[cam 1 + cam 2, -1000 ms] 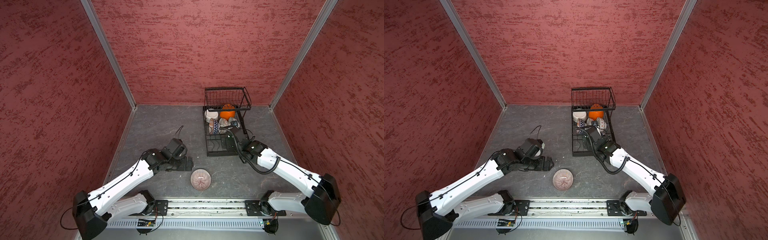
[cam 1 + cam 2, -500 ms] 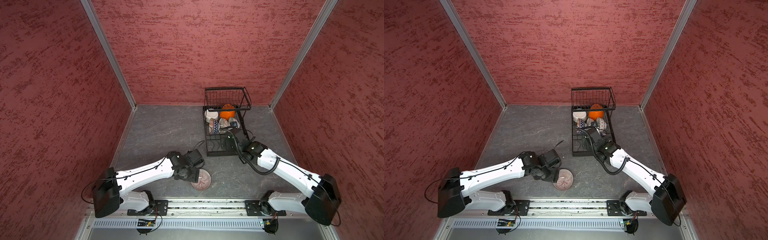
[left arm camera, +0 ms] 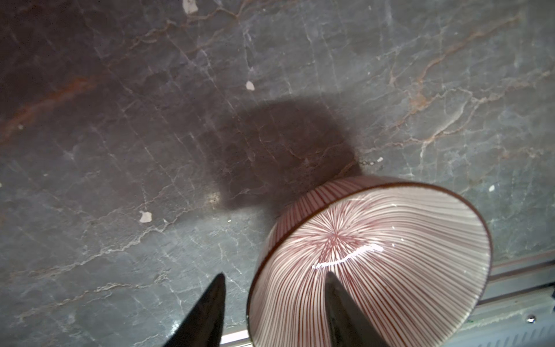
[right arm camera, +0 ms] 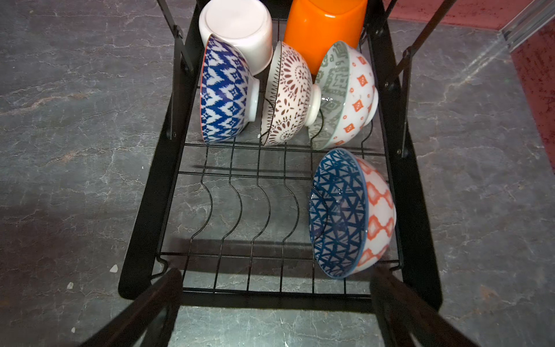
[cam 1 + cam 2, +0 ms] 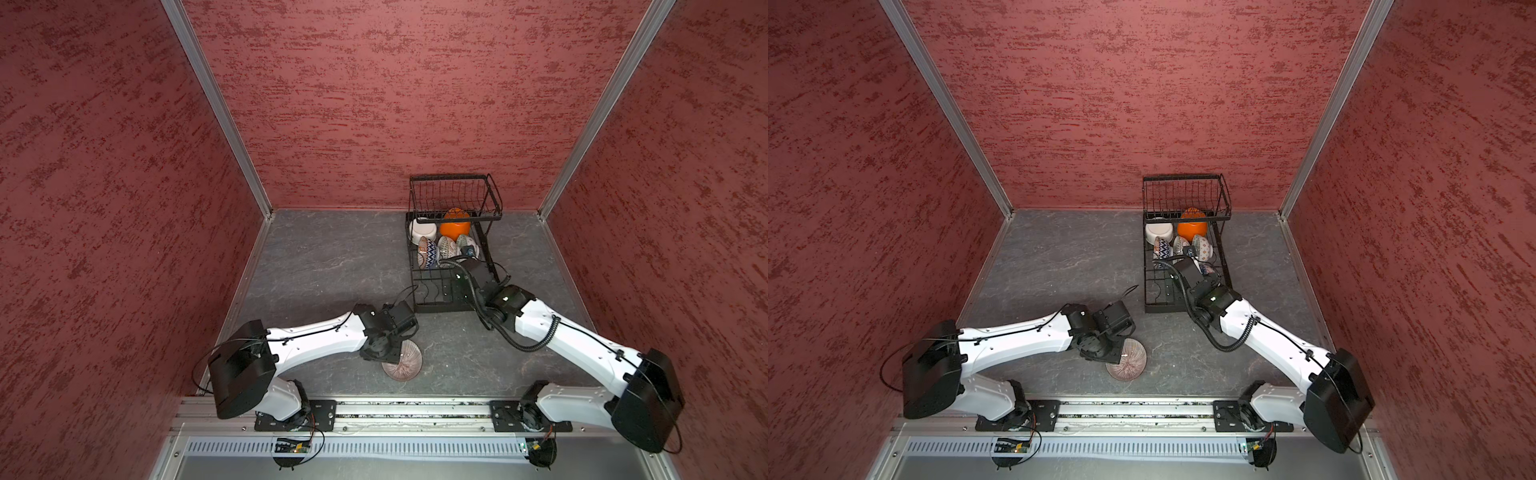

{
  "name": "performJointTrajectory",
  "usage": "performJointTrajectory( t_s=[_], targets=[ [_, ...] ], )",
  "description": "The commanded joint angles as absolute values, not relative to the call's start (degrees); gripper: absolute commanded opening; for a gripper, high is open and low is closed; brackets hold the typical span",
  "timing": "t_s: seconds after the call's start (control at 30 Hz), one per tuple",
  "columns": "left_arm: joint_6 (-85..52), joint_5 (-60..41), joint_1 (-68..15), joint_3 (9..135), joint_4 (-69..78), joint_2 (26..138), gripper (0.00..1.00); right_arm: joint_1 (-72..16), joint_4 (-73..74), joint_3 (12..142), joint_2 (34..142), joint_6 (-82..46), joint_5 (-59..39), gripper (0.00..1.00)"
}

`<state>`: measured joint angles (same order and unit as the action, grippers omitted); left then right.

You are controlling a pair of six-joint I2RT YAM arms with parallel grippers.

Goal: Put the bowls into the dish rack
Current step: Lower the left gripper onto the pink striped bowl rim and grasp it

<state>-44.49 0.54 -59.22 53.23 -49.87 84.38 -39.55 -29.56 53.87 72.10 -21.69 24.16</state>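
Left end effector: the left gripper [image 3: 274, 274] stands part-spread, with one finger inside the striped bowl [image 3: 390, 246] and one outside its rim. A sliver of tabletop [image 3: 150, 120] shows between the outer finger and the rim, so nothing is pinched.
Right end effector: the right gripper [image 4: 276, 272] is spread wide and holds nothing, over the near end of the dish rack [image 4: 151, 210].
Rack contents: six bowls, all beyond the right fingertips, the four patterned ones set on edge in the wavy wire slots, the white and orange ones upside down.
Nearest row: blue triangle bowl [image 4: 339, 210], orange-patterned outside, alone just ahead of one finger.
Middle row: blue zigzag bowl [image 4: 225, 90], brown floral bowl [image 4: 288, 96] and grey-green bowl [image 4: 345, 93], packed side by side.
Far row: white bowl [image 4: 237, 27], foot toward the gripper, beside the orange bowl [image 4: 324, 27].
Materials: glossy ceramic with fine red-and-white radial stripes at the left gripper; thin black wire rack; grey veined, stone-look tabletop.
Striped bowl's place: on the tabletop, outside the rack and well apart from it.
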Motion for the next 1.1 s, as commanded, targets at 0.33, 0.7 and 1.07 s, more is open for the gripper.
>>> performJointTrajectory(
  t_s=[0.33,0.7,1.07],
  targets=[
    [-44.6,2.8,-59.5,52.7,-48.2,85.6,0.21,-39.6,-32.7,53.5,69.7,-22.0,26.4,0.99],
    [-44.5,3.2,-59.6,52.1,-47.5,84.3,0.01,-39.6,-36.9,54.1,66.9,-20.7,28.9,0.99],
    [-44.4,4.7,-59.5,51.1,-46.8,80.6,0.0,-39.6,-39.1,55.5,66.4,-20.6,28.8,0.99]
  ],
)
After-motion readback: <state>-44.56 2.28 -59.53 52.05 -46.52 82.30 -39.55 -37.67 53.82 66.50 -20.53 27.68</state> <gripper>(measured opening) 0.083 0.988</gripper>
